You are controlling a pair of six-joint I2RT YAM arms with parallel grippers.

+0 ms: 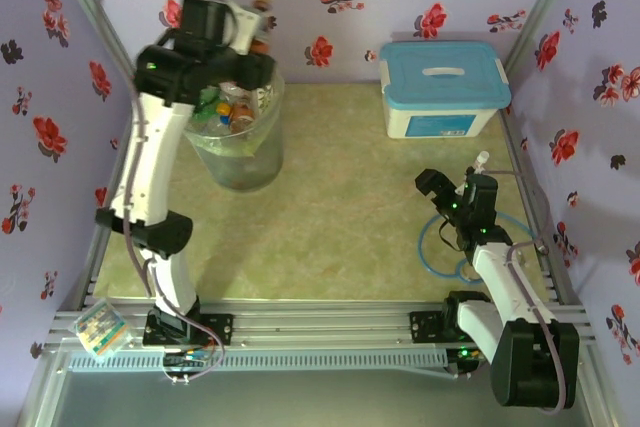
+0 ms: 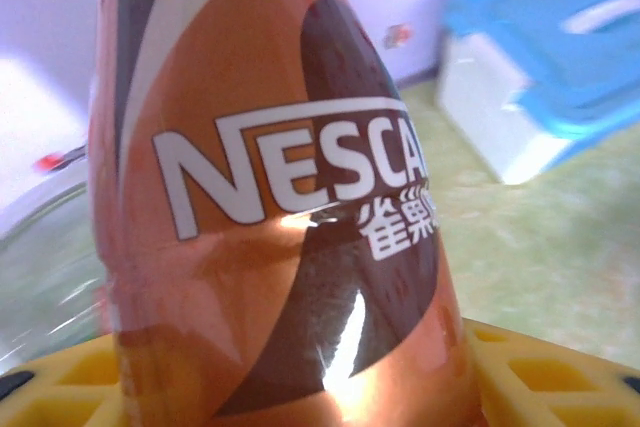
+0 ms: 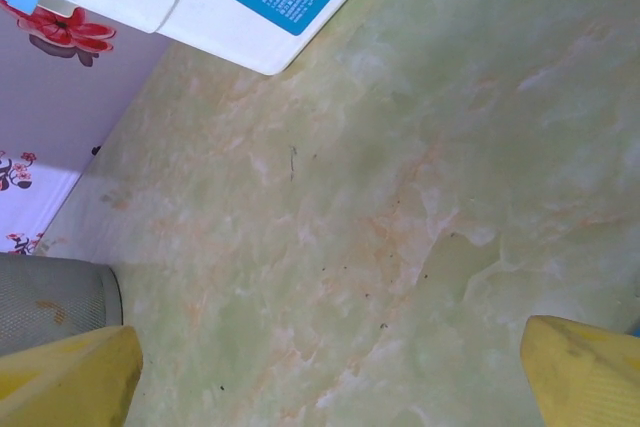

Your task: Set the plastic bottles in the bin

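As left hand (image 1: 240, 22) clamps glossy orange-brown bottle (image 2: 270, 247), seemingly above bin (image 1: 240, 162) | right hand (image 3: 325, 387) wide

Left arm stretched high and forward, elbow bent, its tool (image 1: 248, 23) clamped on an orange-brown bottle (image 2: 280, 197); right arm folded low near its base, wrist pitched down, its tool (image 1: 455, 190) spread wide, holding nothing.

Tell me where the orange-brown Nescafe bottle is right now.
The Nescafe bottle is clamped in the left pincer, raised close to the bin at the far left of the table in the top view.
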